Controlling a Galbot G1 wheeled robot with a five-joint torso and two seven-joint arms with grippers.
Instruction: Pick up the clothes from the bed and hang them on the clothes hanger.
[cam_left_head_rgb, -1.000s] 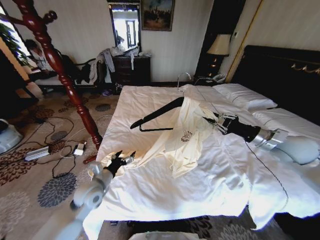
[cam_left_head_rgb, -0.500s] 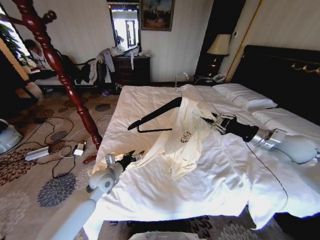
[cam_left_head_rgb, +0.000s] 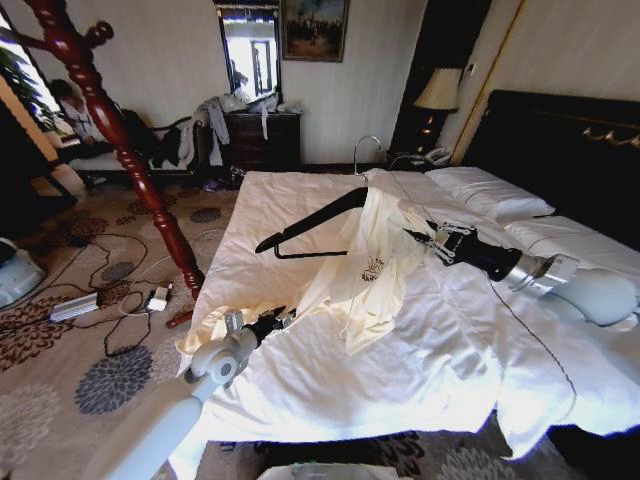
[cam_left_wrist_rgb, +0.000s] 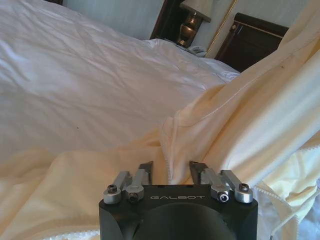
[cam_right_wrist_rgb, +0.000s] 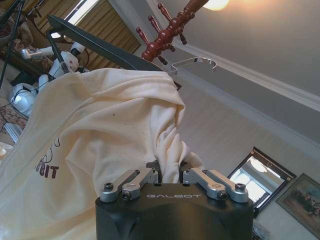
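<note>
**Midway: shirt lifted off the bed, half on its hanger**

Across the white bed (cam_left_head_rgb: 330, 390), with its dark headboard along the right side, the cream shirt (cam_left_head_rgb: 372, 262) is stretched from the middle of the duvet down toward the left edge. Its upper part is raised off the bedding and draped over one end of the black clothes hanger (cam_left_head_rgb: 305, 228), whose silver hook (cam_left_head_rgb: 366, 145) points toward the far edge of the bed; the hanger's other arm sticks out bare to the left. A small dark emblem shows on the hanging front.

The right gripper (cam_left_head_rgb: 432, 240) reaches in from the headboard side, and the right wrist view shows its fingers (cam_right_wrist_rgb: 150, 175) pinched on a bunched fold of the shirt just below the hanger. The left gripper (cam_left_head_rgb: 281, 319) sits low at the left edge of the bed, closing around the trailing end of the shirt; in the left wrist view its fingers (cam_left_wrist_rgb: 145, 170) stand apart with a ridge of fabric between them, not clamped.

A red-brown wooden coat stand (cam_left_head_rgb: 115, 130) rises from the patterned carpet (cam_left_head_rgb: 110, 380) beside the bed's left edge.
</note>
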